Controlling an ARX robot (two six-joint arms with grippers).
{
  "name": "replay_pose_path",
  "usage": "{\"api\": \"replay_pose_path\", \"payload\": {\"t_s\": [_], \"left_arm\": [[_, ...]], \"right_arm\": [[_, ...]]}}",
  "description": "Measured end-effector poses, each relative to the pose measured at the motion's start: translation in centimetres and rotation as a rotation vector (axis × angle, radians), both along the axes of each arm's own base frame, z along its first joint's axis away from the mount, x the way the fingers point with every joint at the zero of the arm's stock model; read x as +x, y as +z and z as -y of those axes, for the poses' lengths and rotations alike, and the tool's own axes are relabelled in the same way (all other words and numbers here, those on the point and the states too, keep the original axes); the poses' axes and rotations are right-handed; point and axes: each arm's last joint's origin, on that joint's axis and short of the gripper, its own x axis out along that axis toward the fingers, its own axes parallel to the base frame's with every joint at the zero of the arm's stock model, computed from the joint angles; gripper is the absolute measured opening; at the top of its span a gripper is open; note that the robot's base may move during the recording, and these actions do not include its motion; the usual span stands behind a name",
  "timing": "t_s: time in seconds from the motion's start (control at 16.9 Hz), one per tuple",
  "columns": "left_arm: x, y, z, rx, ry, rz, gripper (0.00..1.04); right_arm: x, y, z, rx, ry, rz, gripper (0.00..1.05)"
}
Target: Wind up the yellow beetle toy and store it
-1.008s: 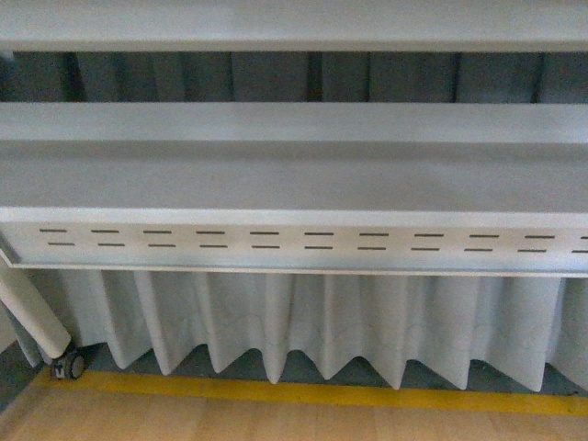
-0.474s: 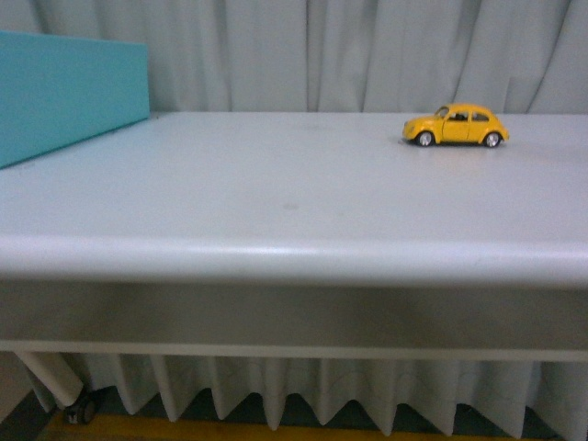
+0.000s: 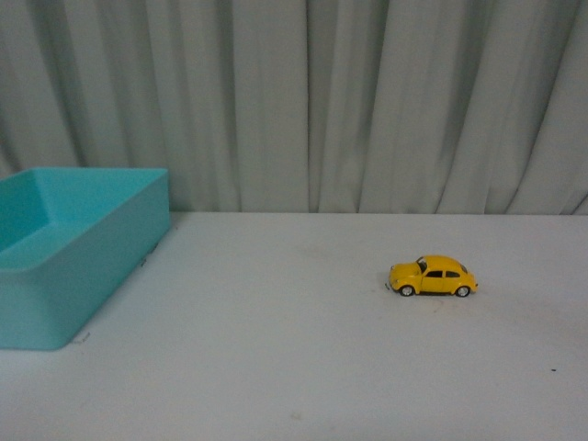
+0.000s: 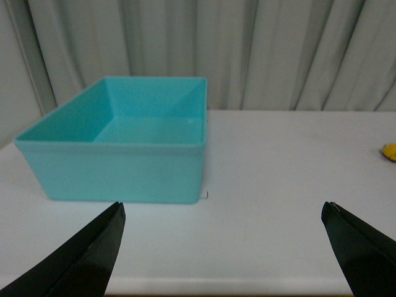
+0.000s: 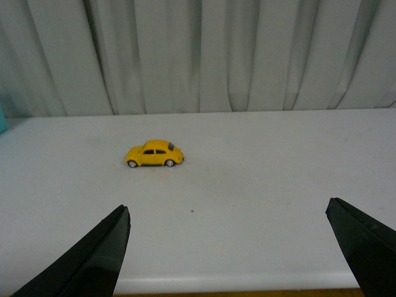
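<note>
Small rounded yellow beetle toy (image 3: 433,277), dark windows, stands on its wheels right of middle on the white table (image 3: 276,367), bare surface around it. Left gripper (image 4: 223,207) and right gripper (image 5: 227,206) are spread wide.

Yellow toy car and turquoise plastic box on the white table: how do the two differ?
The small yellow Beetle-shaped toy car is far smaller than the turquoise rectangular plastic box. The car is rounded, on wheels; the box is straight-walled, open-topped and looks empty. The car sits right, the box far left. Both rest on the white table.
</note>
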Motion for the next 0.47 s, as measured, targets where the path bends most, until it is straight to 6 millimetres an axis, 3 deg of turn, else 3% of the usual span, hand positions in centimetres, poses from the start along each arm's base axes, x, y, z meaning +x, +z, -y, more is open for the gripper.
{"api": "replay_pose_path", "payload": {"t_s": [0.47], "left_arm": [[0.0, 0.04, 0.0, 0.0, -0.001, 0.003, 0.98]], "right_arm": [[0.0, 0.03, 0.0, 0.0, -0.001, 0.003, 0.98]]}}
